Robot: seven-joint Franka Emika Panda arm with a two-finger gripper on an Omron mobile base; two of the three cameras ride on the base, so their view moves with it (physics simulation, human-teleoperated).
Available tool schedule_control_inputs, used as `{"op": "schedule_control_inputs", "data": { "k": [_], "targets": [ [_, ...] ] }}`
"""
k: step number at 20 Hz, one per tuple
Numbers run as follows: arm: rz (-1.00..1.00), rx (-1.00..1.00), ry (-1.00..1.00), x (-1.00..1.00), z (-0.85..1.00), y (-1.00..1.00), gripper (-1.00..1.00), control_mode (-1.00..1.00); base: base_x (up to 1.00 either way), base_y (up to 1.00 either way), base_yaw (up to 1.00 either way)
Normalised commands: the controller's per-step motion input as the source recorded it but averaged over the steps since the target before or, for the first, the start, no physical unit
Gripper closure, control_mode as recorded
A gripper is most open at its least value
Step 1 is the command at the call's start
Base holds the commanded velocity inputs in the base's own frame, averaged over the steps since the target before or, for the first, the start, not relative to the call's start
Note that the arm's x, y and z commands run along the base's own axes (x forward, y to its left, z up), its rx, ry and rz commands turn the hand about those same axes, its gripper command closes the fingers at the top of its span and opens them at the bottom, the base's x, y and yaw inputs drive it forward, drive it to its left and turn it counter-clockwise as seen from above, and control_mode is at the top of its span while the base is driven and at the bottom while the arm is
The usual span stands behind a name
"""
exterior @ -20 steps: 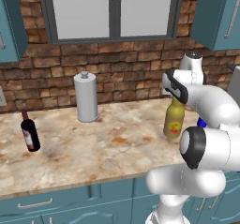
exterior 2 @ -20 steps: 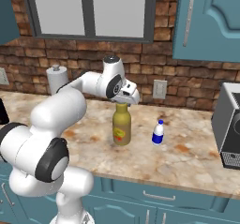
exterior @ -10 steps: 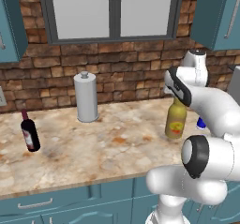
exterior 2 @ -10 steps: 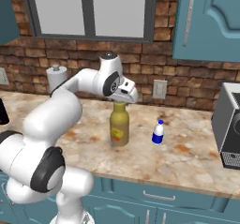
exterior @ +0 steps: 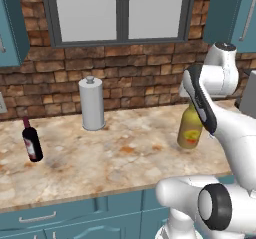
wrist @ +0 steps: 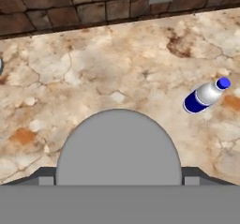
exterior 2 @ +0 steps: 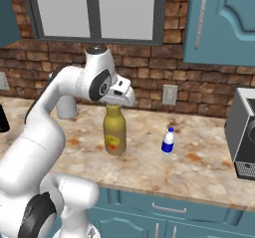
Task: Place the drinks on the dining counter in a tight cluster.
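- A white robot arm reaches over a marbled table (exterior 2: 199, 170) set against a brick wall, not yet the dining island.
- Its claw (exterior 2: 118, 102) grips the top of the fat olive-yellow bottle (exterior 2: 114, 131), carrying it.
- The jaws stand apart, holding the bottle between them; the fingertips are probably level with the cap, though the hand hides them.
- The small white blue-banded bottle (exterior 2: 168, 141) stands near its right side.
- The wine bottle (exterior: 31, 141) stands well apart at the far left, beyond a tall grey canister (exterior: 91, 103).
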Motion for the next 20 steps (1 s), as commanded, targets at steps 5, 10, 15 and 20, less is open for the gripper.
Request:
{"op": "schedule_control_inputs", "data": {
  "k": [5,10,15,20],
  "targets": [
    [0.04,0.0,-0.11,-0.65,0.29,0.44,1.0,-1.0,0.0,0.0,0.0],
    [0.04,0.0,-0.15,-0.57,0.02,0.43,1.0,-1.0,0.0,0.0,0.0],
    [0.04,0.0,-0.14,-0.45,0.14,0.35,1.0,-1.0,0.0,0.0,0.0],
    [0.04,0.0,-0.02,-0.28,0.37,0.26,1.0,-1.0,0.0,0.0,0.0]
  ]
}}
